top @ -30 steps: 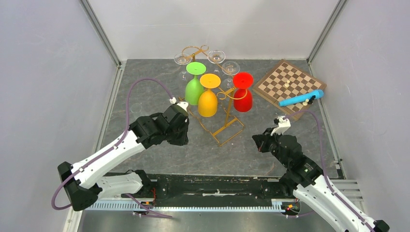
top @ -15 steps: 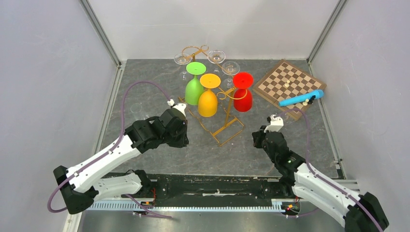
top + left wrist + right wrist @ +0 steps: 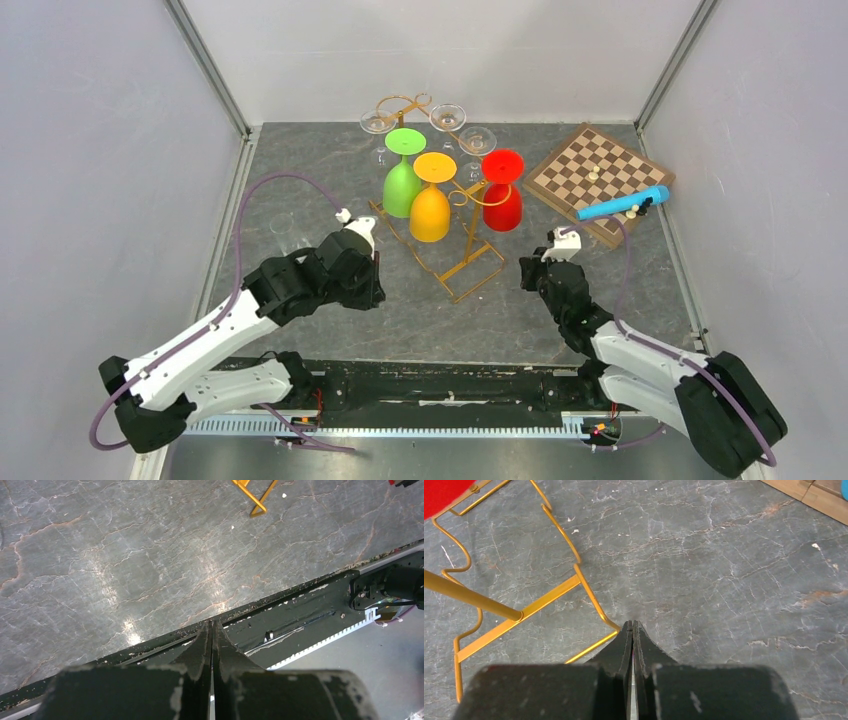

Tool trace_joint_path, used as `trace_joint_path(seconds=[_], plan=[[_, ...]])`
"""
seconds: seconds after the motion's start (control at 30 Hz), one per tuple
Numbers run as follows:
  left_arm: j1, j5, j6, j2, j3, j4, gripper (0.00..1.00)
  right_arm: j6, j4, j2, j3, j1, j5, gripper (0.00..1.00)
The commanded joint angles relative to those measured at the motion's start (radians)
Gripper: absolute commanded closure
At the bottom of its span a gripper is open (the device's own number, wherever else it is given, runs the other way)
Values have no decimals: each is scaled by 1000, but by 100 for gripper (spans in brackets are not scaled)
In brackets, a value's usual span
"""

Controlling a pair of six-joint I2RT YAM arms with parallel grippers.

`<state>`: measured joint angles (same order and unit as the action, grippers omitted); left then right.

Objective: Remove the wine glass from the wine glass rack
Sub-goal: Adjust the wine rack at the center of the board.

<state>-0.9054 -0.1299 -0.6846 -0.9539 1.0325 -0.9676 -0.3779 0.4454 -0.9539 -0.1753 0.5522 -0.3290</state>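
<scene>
- Wine glass rack (image 3: 474, 598) of gold wire, upright in the middle of the surface (image 3: 420, 320), ahead of both arms and between them.
- Hung from its top hooks, foot up and bowl down: green wine glass (image 3: 402, 185), orange wine glass (image 3: 430, 212), red wine glass (image 3: 503, 205). Clear glasses (image 3: 447, 116) on the far side behind them.
- Long axis of each hanging glass vertical, with the stem caught in a hook.
- Right tool (image 3: 632, 627): fingers pressed together, holding nothing, low over the surface just beside the near right corner of the rack's base.
- Left tool (image 3: 211, 629): likewise pinched shut and empty, pointed down toward the near edge of the surface, with the rack's base well off from its tip.
- Red wine glass nearest to the right tool: beyond it, higher, slightly to its left, well apart and untouched.
- Probable need for the coming move, as a judgement only: right tool spread wide first, then raised toward the red glass's stem or bowl.
</scene>
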Motion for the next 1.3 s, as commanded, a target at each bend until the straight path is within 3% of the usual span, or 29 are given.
trace_joint_path(seconds=[0.0,0.6,1.27], plan=[[-4,-25,-35,34,-3,-1,98,28,207,-69,14,-24,56,100],[-4,-55,-41,113,-14,-41,98,-14,398,-308,-7,-52,203,100],[-4,-68,-47,139,-14,-55,98,-33,497,-374,8,-51,380,100]])
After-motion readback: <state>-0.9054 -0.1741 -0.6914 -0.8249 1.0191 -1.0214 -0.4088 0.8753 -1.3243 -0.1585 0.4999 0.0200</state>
